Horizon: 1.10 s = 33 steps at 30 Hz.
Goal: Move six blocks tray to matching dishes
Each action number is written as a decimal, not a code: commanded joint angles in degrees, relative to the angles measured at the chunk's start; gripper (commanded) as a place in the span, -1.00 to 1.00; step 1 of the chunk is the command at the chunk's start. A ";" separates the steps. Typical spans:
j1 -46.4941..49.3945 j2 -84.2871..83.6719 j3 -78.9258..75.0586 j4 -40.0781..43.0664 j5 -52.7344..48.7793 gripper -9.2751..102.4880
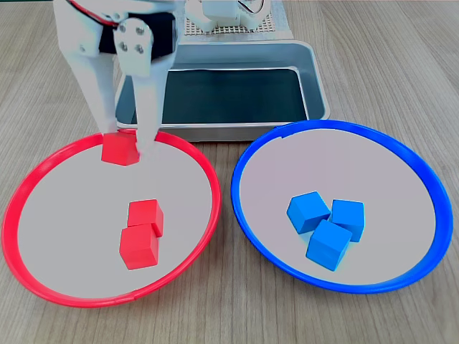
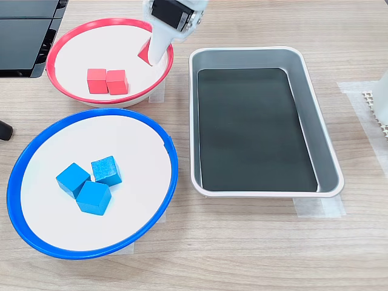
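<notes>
White two-finger gripper (image 1: pixel 128 147) is down in the round red-rimmed dish (image 1: pixel 29 179), its fingers either side of a small matte red cube (image 1: pixel 120 150) near the dish's 12 o'clock edge in a fixed view. The cube looks to sit on or just above the pale dish face. Whether the jaws are clamped on it or have let go, I cannot tell.

Two more red cubes (image 1: pixel 142 233) lie touching each other near the dish centre. Three blue cubes (image 1: pixel 326 223) are bunched together in the round blue-rimmed dish (image 1: pixel 430 186), near its middle. The rectangular silver metal tray (image 2: pixel 315 133) with a black floor holds no cubes.

Judgement: this is the last placement, task nearly done.

Risks:
- The cube sits close to the sloping rim. If released while tilted it could roll or slide inward and knock into the pair.
- If the fingers lift before fully parting, the cube may be dragged up and over the rim toward the tray.

Hard to make out:
- In another fixed view the arm covers most of the rim-side cube (image 2: pixel 144 53); only a red corner shows.
- Arm base is cut off at the top edge.
</notes>
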State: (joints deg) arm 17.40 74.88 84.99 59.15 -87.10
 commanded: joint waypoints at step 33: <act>-17.58 109.16 82.18 -8.79 87.71 -0.84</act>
State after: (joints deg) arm -0.44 170.77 157.94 40.96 -0.18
